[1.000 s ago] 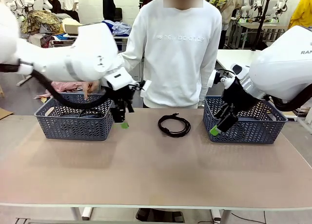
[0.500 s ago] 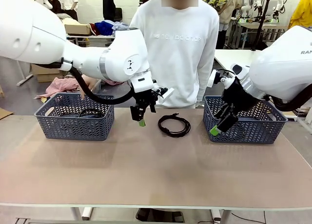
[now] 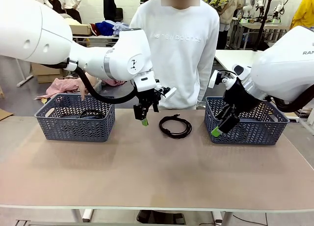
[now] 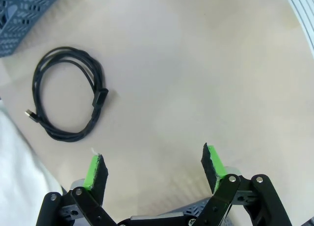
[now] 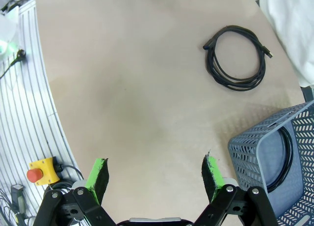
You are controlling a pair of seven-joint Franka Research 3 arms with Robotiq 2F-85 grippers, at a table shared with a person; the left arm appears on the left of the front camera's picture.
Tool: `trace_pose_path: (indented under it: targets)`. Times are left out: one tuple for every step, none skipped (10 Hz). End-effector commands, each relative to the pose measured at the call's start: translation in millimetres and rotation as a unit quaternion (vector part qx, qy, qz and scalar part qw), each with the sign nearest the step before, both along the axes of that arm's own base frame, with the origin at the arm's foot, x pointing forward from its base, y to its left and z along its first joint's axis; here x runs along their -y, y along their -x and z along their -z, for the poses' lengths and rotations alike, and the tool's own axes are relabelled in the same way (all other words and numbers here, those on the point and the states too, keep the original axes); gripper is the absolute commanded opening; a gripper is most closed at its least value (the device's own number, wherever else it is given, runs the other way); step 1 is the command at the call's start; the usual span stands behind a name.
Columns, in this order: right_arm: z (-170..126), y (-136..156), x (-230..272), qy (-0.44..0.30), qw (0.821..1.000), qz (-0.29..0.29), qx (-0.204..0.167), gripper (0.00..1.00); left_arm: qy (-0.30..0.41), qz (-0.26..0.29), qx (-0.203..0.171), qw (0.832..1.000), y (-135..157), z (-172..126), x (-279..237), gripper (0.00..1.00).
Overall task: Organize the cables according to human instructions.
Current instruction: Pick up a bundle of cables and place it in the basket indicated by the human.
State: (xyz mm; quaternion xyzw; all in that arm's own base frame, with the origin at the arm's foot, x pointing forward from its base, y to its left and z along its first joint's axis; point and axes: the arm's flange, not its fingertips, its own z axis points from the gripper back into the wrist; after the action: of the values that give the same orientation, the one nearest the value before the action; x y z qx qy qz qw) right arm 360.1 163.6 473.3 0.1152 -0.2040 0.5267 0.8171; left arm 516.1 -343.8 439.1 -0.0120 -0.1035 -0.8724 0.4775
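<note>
**Left pincer nearest the loose cable**

While both pincers stand wide and empty, the left pincer hangs over the surface just left of the one coiled cable lying loose on it. In the left wrist view its green pads frame bare surface, and the cable lies ahead of them and off to the side of the left-hand pad, not between them. The coil is a flattened oval; in the front view its long axis runs roughly across the surface, left to right, with a plug end poking out of the loop on the person's side.

The right pincer, also spread wide, hovers against the near wall of the right basket, clearly farther from the cable than the left. Its wrist view shows the cable well ahead, and another black cord curled inside the basket at the edge.

On the other side, the left basket already holds at least one dark coil. The person stands at the far edge, directly behind the loose cable.

By my reading, the left arm is the better placed: a short shift toward the middle and a descent would bring its fingers over the coil's near strand. Which basket it belongs in cannot be told from here.
</note>
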Motion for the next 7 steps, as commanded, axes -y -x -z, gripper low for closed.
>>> trace_pose_path:
  targets:
    - [-2.0,-0.7,-1.3,0.001,1.000,0.001,0.000,1.00,-0.004,0.000,0.005,1.000,4.9,0.3,-3.8,1.00]
    - [-2.0,-0.7,-1.3,0.001,1.000,0.001,0.000,1.00,-0.004,0.000,0.005,1.000,4.9,0.3,-3.8,1.00]
    - [-2.0,-0.7,-1.3,0.001,1.000,0.001,0.000,1.00,-0.004,0.000,0.005,1.000,4.9,0.3,-3.8,1.00]
    - [-2.0,-0.7,-1.3,0.001,1.000,0.001,0.000,1.00,0.001,0.003,0.000,1.000,1.9,-0.1,2.6,1.00]
    - [-2.0,-0.7,-1.3,0.001,1.000,0.001,0.000,1.00,-0.001,0.048,0.015,0.999,-3.2,3.3,1.9,1.00]
    - [-2.0,-0.7,-1.3,0.001,1.000,0.001,0.000,1.00,-0.020,0.097,0.036,0.994,-12.8,8.1,5.1,1.00]
    - [-2.0,-0.7,-1.3,0.001,1.000,0.001,0.000,1.00,-0.034,0.138,0.053,0.988,-21.6,11.8,9.6,1.00]
